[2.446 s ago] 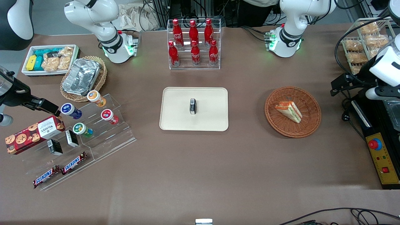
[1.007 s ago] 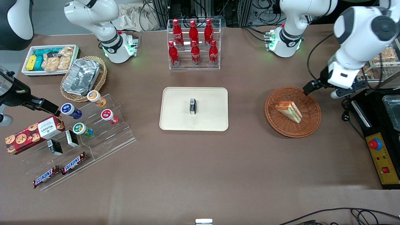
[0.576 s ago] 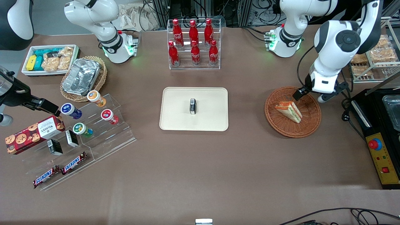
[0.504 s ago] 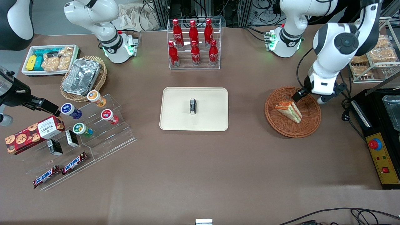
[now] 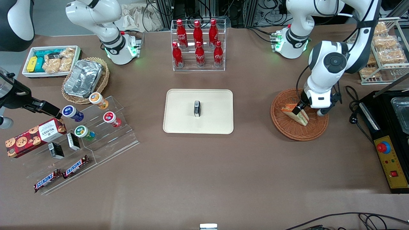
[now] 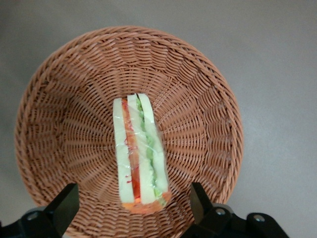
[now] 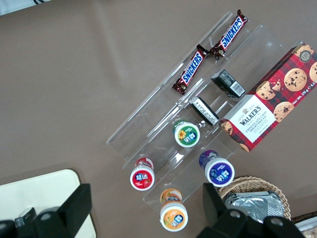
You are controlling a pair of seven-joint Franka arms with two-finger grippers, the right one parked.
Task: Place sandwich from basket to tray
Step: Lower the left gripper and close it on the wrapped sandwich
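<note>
Here, my gripper hovered with fingers spread over the basket.

From the front, the sandwich lay in that basket, untouched, while the tray held only a small black box. On my wrist camera, my fingers stood apart on either side of the sandwich, which rested on the wicker of the basket.

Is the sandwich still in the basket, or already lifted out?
In. The sandwich lies on the basket floor, with the open gripper above it, fingers apart and not touching.
</note>
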